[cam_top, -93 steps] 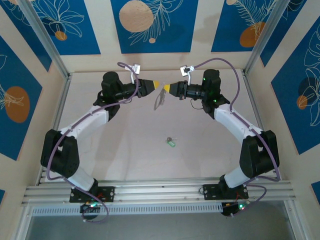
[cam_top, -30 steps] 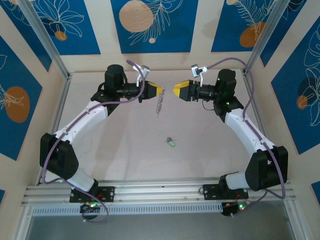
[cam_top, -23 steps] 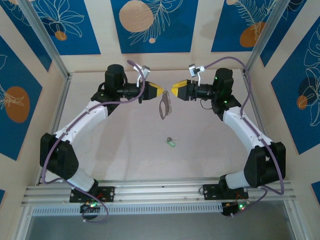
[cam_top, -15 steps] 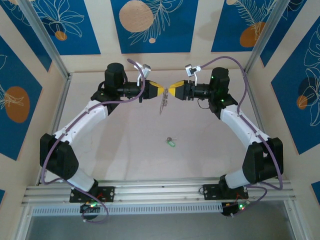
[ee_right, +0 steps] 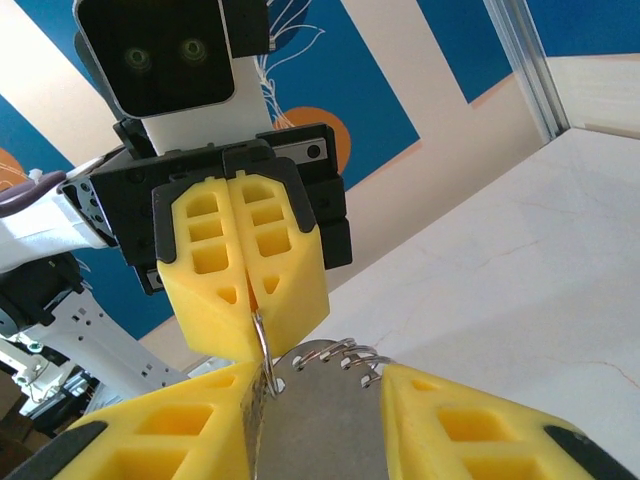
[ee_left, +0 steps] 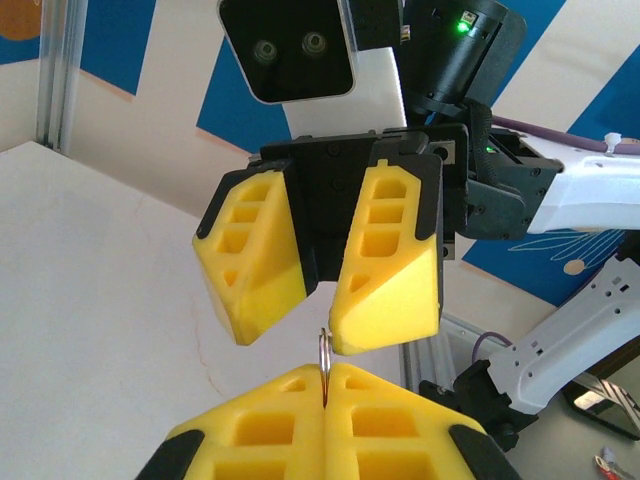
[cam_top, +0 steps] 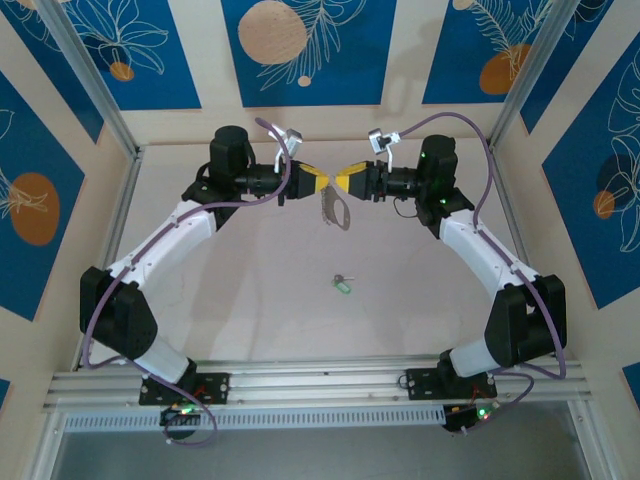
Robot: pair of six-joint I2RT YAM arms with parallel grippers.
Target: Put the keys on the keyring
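Table [cam_top: 240, 310]: pale top, walled by blue-and-cream panels; the work is held in the air above its far half.
Left gripper [ee_left: 327, 378]: yellow fingers pressed flat together on the keyring's thin wire, which rises edge-on out of the seam between them.
Right gripper [ee_left: 292, 342]: nose to nose with the left, jaws narrowly apart, straddling the keyring. In the right wrist view the wire sits against one inner face; no pinch yet.
Keyring [cam_top: 337, 208]: grey oval loop hanging between the two noses, off the table, carried by the left alone.
Small rings [ee_right: 358, 360]: silvery fringe along the loop's left edge, just clear of the right fingers.
Key [cam_top: 343, 285]: mint-green head, lying on the table near its middle, well apart from both grippers and not yet on the ring.
Step, as judged: hand-over or two-handed bracing of the loop before threading.
Method: close the right squarely on the loop's flat body, off the fringe, and confirm the hold before loosening the left. Leave the open stretch of wire uncovered for the key.
Risk: thin wire twisting or slipping out of a shallow pinch. Key tiny and flat on the table, best taken by the green head.
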